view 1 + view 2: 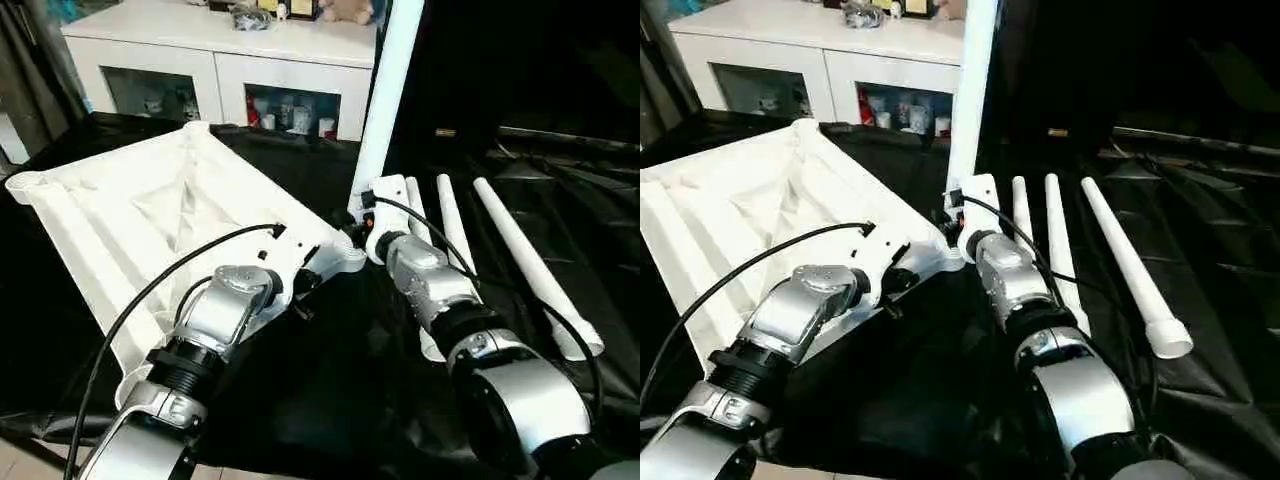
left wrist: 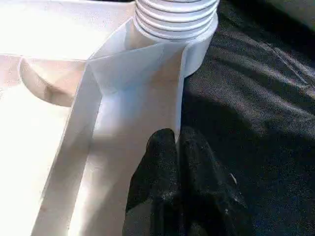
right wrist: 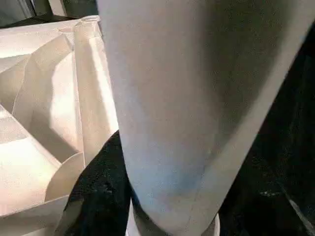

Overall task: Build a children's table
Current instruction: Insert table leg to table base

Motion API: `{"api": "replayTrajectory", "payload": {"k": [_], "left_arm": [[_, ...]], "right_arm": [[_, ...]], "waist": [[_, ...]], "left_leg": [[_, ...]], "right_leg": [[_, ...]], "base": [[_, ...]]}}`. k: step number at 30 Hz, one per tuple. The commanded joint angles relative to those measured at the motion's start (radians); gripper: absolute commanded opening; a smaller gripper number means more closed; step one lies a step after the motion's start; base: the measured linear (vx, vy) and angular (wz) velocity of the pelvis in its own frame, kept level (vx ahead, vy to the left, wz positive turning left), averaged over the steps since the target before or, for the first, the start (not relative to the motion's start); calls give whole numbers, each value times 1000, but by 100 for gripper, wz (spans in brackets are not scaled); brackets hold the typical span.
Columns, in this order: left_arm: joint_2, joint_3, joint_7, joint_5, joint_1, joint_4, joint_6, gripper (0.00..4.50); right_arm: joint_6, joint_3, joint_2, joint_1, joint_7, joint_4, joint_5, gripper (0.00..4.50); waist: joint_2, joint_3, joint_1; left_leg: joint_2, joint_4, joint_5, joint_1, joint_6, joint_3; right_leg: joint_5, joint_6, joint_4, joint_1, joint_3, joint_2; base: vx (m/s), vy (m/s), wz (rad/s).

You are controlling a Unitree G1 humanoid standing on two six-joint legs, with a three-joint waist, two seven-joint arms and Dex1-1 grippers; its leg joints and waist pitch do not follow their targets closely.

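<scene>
Table top (image 1: 130, 220) has your right gripper (image 1: 362, 215) clamped on an upright leg (image 1: 385, 95) at its corner socket; left fingers (image 2: 162, 162), together, steady the rim. Screw it home next.

white leg (image 3: 187, 108), ribbed tabletop underside (image 3: 44, 113)

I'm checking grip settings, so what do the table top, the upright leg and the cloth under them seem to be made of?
Table top: apparently moulded white plastic, smooth and slightly glossy, with thin ribs on its underside. Upright leg: probably the same plastic, a smooth round tube with moulded threads at its base. Cloth: a thin black sheet, likely fabric or film, wrinkled with a faint sheen.
</scene>
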Motion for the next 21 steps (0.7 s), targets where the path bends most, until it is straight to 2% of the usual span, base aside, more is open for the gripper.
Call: {"api": "replayTrajectory", "payload": {"k": [1,11,13,14,16,19,21], "left_arm": [[12,17,56,25,-9,21,17,0],[23,10,44,22,-5,12,17,0],[29,7,36,19,-5,11,15,0],[30,7,34,19,-5,11,13,0],[34,4,28,19,-4,11,9,0],[42,-5,16,20,-1,6,-6,0],[49,-8,9,18,3,-1,-14,0]], "right_arm": [[91,6,41,68,18,120,-6,188],[91,-10,39,60,33,130,-18,188],[79,-28,40,56,38,131,-14,188],[78,-36,41,55,45,130,-6,244],[77,-49,43,51,59,128,8,244],[71,-68,43,41,96,120,16,285],[58,-78,40,33,122,110,18,304]], "waist": [[13,-30,3],[15,-27,-2],[15,-27,-3],[15,-27,-3],[16,-30,-3],[17,-33,-3],[19,-33,-3]], "left_leg": [[59,-91,-343,2,-18,-30],[60,-96,-373,2,-21,-32],[61,-98,-376,1,-21,-33],[61,-98,-379,1,-21,-33],[62,-99,-366,1,-19,-33],[64,-101,-311,-3,-9,-29],[62,-99,-285,-5,-3,-27]], "right_leg": [[-342,-159,-105,16,55,-94],[-385,-148,-113,10,55,-96],[-392,-147,-113,10,55,-96],[-397,-146,-114,11,55,-97],[-378,-147,-114,13,55,-98],[-275,-175,-108,20,53,-95],[-242,-191,-104,25,52,-96]], "base": [[0,0,0],[0,0,0],[0,0,0],[0,0,0],[0,0,0],[0,0,0],[0,0,0]]}}
